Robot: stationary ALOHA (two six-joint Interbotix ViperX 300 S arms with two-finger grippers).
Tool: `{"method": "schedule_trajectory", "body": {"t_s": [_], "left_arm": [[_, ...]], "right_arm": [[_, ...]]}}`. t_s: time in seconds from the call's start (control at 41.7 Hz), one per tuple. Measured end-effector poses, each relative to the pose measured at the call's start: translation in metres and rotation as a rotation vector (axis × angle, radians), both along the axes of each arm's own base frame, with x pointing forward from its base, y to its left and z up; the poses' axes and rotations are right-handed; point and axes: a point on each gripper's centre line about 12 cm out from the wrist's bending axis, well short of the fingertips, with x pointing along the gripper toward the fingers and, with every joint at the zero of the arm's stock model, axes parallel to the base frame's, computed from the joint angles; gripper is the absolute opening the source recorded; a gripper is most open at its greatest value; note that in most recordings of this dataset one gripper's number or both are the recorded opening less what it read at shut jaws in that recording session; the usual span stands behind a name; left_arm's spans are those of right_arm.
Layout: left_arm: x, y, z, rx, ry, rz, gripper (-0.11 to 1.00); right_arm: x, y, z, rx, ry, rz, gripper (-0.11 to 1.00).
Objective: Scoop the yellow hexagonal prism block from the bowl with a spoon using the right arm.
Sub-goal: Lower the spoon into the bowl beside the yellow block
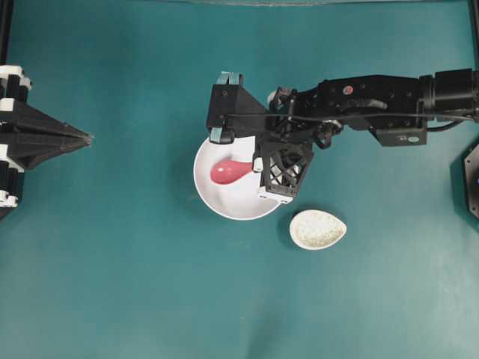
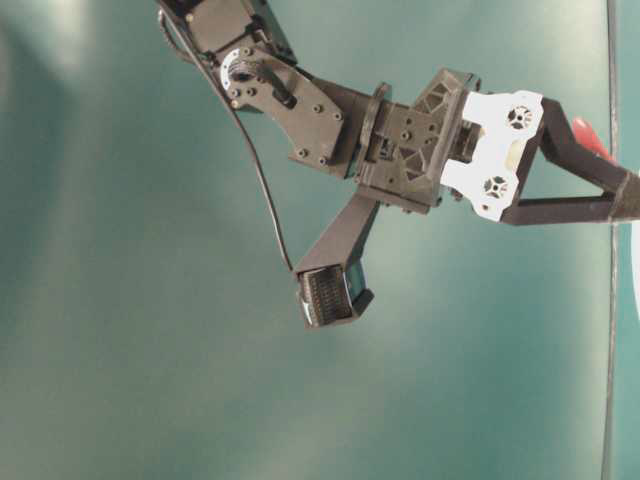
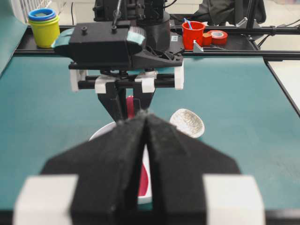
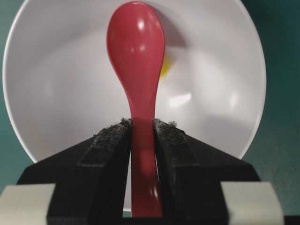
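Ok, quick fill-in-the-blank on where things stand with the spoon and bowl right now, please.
1. The right gripper is shut on the handle of the ____.
2. The spoon has its head over the white ____.
3. The yellow hexagonal prism block peeks out from behind the spoon's ____.
4. The left gripper, away from the bowl, is ____.

Missing words: spoon; bowl; head; shut
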Motion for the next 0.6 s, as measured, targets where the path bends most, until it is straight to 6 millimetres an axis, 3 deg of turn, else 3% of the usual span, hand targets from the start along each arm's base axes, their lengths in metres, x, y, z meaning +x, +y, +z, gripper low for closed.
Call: {"method": "schedule_trajectory", "body": {"t_s": [0.168, 0.6], "left_arm": [[0.000, 0.000, 0.000, -0.002, 0.000, 0.000, 0.00], [0.000, 0.000, 0.000, -0.002, 0.000, 0.000, 0.00]], "right_arm": [[-0.001, -0.001, 0.008, 0.002, -0.019, -0.011, 0.22], [-0.021, 0.003, 0.065, 0.031, -0.128, -0.071, 0.22]]}}
